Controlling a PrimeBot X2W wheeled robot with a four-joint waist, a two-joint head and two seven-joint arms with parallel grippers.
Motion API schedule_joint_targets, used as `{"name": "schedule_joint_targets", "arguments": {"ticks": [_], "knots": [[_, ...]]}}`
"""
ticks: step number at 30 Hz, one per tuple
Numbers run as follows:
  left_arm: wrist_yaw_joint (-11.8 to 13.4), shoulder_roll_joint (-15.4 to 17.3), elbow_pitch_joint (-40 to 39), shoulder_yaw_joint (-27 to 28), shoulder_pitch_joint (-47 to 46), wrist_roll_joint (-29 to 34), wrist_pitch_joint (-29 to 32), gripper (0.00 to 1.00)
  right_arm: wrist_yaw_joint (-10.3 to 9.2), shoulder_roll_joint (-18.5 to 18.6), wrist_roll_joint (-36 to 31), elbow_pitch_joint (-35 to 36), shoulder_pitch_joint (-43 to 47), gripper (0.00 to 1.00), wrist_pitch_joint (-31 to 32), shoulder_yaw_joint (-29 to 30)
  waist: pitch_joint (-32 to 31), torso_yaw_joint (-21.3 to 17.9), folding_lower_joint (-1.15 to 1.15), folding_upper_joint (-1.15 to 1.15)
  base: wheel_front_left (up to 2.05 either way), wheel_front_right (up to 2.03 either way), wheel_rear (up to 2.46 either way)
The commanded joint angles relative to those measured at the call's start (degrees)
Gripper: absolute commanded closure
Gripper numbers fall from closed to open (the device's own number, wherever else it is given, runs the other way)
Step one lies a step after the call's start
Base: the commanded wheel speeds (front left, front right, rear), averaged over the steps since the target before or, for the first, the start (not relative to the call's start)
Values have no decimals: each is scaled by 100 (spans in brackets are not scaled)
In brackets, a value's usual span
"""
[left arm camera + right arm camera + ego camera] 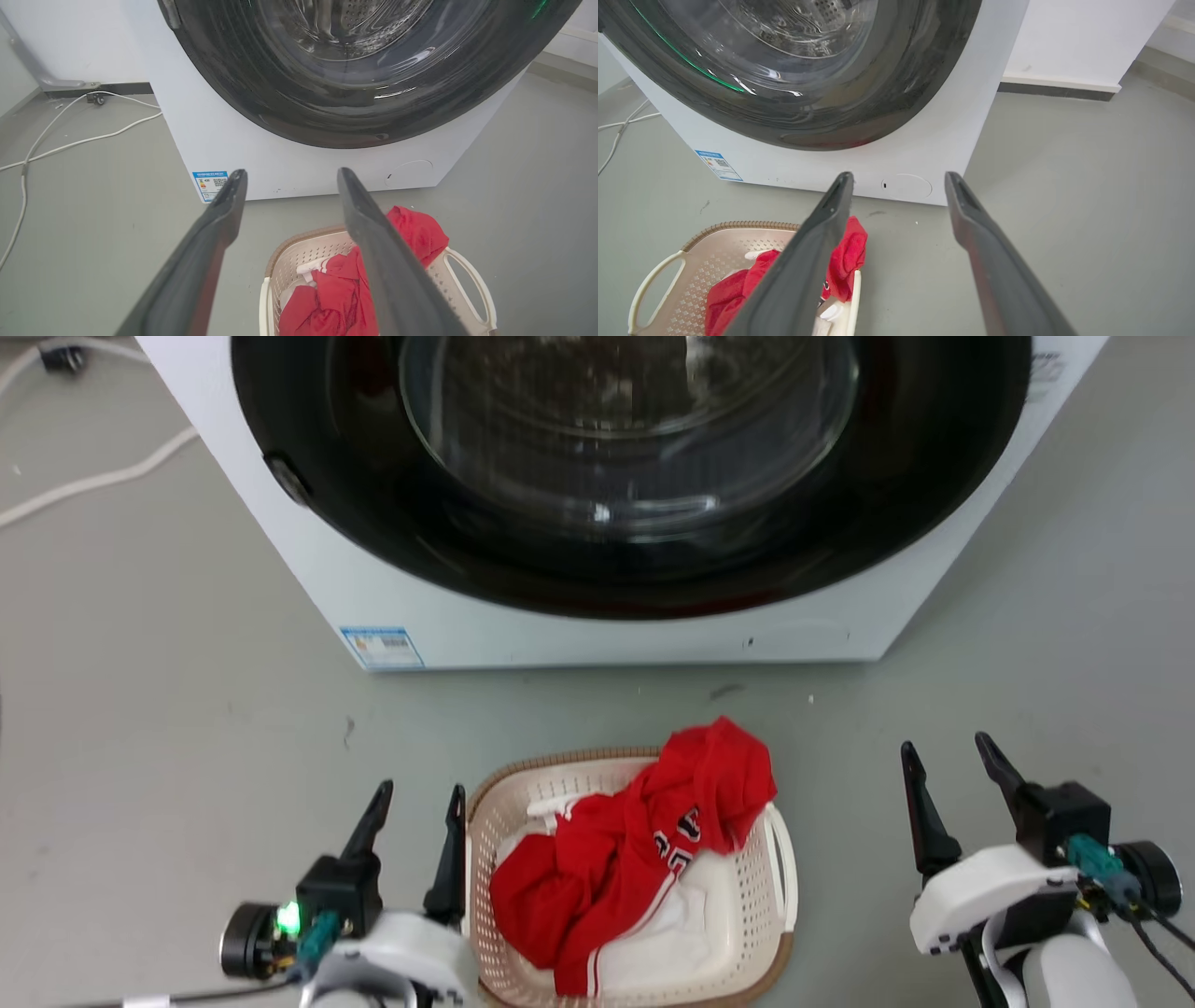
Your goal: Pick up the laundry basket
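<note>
**One laundry basket (747, 905) on the grey floor (168, 728)**

A white wall (1064, 42) stands behind one white washer (653, 639). The laundry basket sits before it, holding one red garment (607, 859). Its long axis runs from left to right, with loop handles at the sides. Left tool (420, 793) just beside it, right tool (945, 747) apart; both spread, empty.

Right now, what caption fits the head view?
Open left claw and right claw flank a cream perforated plastic basket of red clothing by a white washer.
</note>
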State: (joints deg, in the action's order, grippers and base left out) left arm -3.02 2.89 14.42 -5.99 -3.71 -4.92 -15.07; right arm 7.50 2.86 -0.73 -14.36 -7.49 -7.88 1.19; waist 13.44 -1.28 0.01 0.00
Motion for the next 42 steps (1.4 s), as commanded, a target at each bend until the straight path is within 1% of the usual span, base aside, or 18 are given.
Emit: {"name": "schedule_joint_targets", "arguments": {"ticks": [1,7,11,12,15,17,22,25,28,32,34,40,41,42], "knots": [[-24,1,75,32,-233,-26,-16,0,-2,3,-10,-61,-170,0,50,5,495,4,-1,0,0,0,0],[-204,63,1041,160,-1021,-41,-16,0,-2,0,99,-702,-811,0,343,-78,1206,19,-1,0,0,0,0],[-290,172,1937,166,-1577,-79,-15,0,-2,1,396,-1317,-1310,0,622,-229,1592,32,-1,0,0,0,0],[-303,197,2189,142,-1707,-83,-16,0,-2,2,419,-1472,-1433,0,698,-280,1676,32,-1,0,0,0,0],[-349,323,2865,26,-2165,-10,-16,0,-2,8,218,-1920,-1812,0,855,-386,1923,38,-1,0,0,0,0],[-376,366,3339,-83,-2389,50,-16,0,-2,3,253,-2251,-2010,0,963,-448,2049,49,-1,0,0,0,0],[-430,414,4269,-291,-3020,-43,4,0,-2,6,462,-2952,-2529,0,1199,-688,2383,65,-1,0,0,0,0],[-439,401,4698,-414,-3367,-168,56,0,-2,3,721,-3325,-2818,0,1338,-794,2581,87,-1,0,0,0,0],[-445,341,5023,-644,-3668,-410,196,0,-2,4,799,-3662,-3094,0,1356,-847,2759,104,-1,0,0,0,0],[-446,299,5291,-957,-3962,-889,596,0,-2,3,895,-4137,-3403,0,1420,-903,2943,128,-1,0,0,0,0],[-447,310,5299,-1182,-4068,-1101,753,0,-2,3,964,-4344,-3566,0,1436,-946,3029,134,-1,0,0,0,0],[-441,499,5127,-1936,-4231,-1685,1038,0,-2,4,1132,-4864,-3925,0,1392,-1116,3222,154,-1,0,0,0,0],[-441,499,5127,-1936,-4231,-1685,1038,0,-2,4,1132,-4864,-3925,0,1392,-1116,3222,154,-1,0,0,0,0],[-442,528,5018,-2191,-4240,-1965,1193,0,-2,4,1202,-5039,-4009,0,1404,-1150,3260,167,-1,0,0,0,0]]}}
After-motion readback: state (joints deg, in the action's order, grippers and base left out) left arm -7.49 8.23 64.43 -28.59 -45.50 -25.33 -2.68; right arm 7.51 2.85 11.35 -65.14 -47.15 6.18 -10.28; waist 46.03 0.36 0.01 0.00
